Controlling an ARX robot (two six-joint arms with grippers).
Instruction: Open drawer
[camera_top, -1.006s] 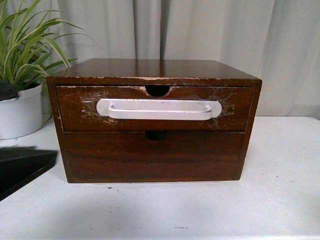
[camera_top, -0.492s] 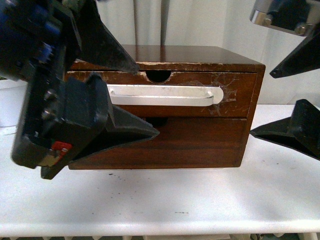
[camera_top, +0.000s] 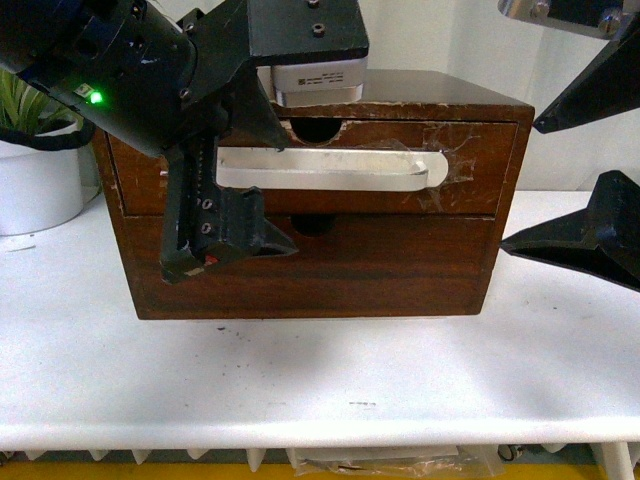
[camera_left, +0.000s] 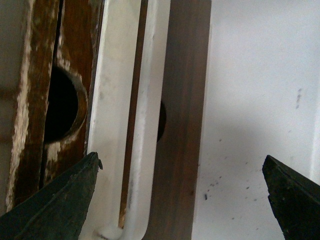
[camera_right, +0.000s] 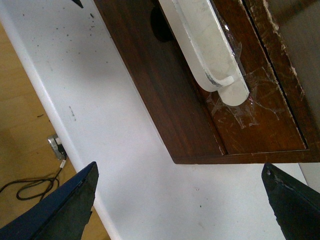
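The drawer (camera_top: 470, 185) is the upper one of a dark brown wooden chest, closed, with a long white bar handle (camera_top: 340, 170) taped on and a half-round notch (camera_top: 312, 130) in its top edge. My left gripper (camera_top: 275, 185) is open right in front of the handle's left end, one finger above it and one below. In the left wrist view the handle (camera_left: 117, 100) and notch (camera_left: 60, 105) lie just ahead of the open gripper (camera_left: 181, 162). My right gripper (camera_top: 520, 188) is open beside the chest's right edge, touching nothing. The right wrist view shows the handle's end (camera_right: 205, 40) and the open gripper (camera_right: 180, 172).
A plain lower drawer front (camera_top: 380, 265) without a handle sits under the upper one. The chest stands on a white table (camera_top: 350, 380) whose front edge is near. A white plant pot (camera_top: 35, 190) stands left of the chest. A curtain hangs behind.
Both arms have come into view. The left gripper has closed in on the handle's left end and now straddles it. The right gripper stays at the right edge.
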